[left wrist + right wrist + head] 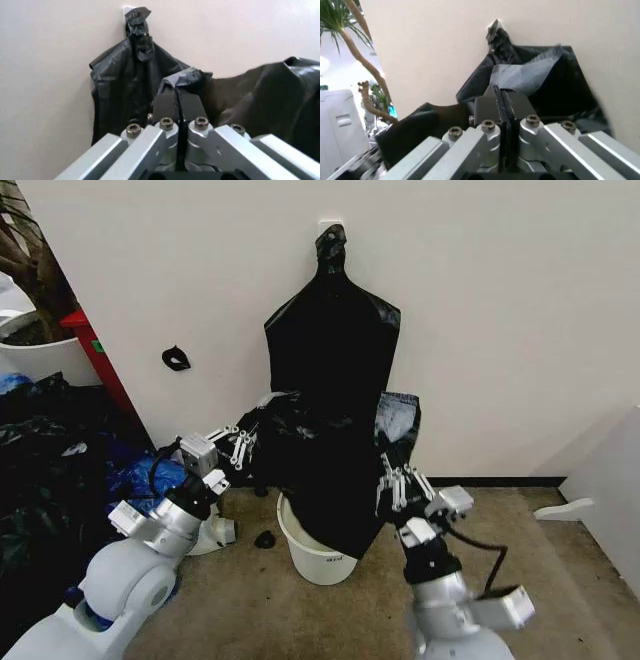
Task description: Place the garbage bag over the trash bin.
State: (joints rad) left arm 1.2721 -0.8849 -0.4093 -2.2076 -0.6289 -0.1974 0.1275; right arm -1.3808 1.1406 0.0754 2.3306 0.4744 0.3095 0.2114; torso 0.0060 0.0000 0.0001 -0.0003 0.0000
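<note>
I count one bag [320, 470] in play, one bin [312, 552], and two grippers, both working. I also see one flat black bundle [333, 345] hanging on the wall from a hook [331, 226], its knotted neck at the top, directly behind the bag. The bag is stretched between my two grippers above the bin, so its long axis runs roughly side to side across my head view, with the loose body sagging down in front; its lower fold drapes over the bin's right side and hides part of the rim. My left gripper [243, 445] is at the bag's left end, and in the left wrist view its fingers [165, 107] are pressed together with a crumpled edge of the bag [182, 77] pinched between them. My right gripper [398, 488] is at the bag's right end, slightly lower and nearer me; in the right wrist view its fingers [487, 107] are likewise clamped on a fold of plastic [520, 77] that rises above the tips. The bin stands upright on the floor against the wall, between the two arms, mouth facing up. To my left lies a heap of blue bags [150, 478] and dark plastic beside a white pot [40, 360].
</note>
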